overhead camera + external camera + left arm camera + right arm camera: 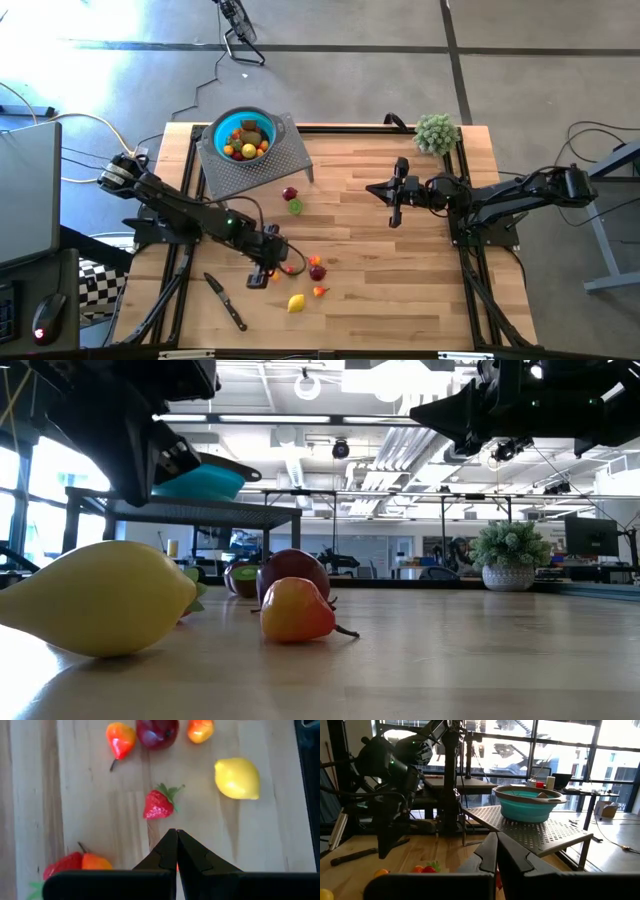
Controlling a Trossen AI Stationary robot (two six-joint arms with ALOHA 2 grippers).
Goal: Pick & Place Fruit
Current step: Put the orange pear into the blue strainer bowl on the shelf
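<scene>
Looking straight down from the high view, the left pincer point(262, 274) hangs closed and empty over the near-left part of the wooden bench point(400, 290), at the edge of a loose scatter of fruit point(317, 272); a yellow lemon point(296, 303) lies nearest the front edge, its long axis running roughly left to right. More fruit fills the teal bowl point(243, 133) on the perforated metal stand point(262, 168), and a black-handled knife point(226, 301) lies to the left pincer's left. The right pincer point(396, 214) waits closed and empty, well apart near the plant ball point(436, 132). In the low view, the lemon point(100, 598) lies lengthwise across the picture, a small red-orange pear point(295, 610) beside it. In the left wrist view, a strawberry point(160, 804) lies just ahead of the fingertips point(176, 840), its leafy end pointing away from them. In the right wrist view, the bowl point(529, 803) sits on the stand point(535, 832).
</scene>
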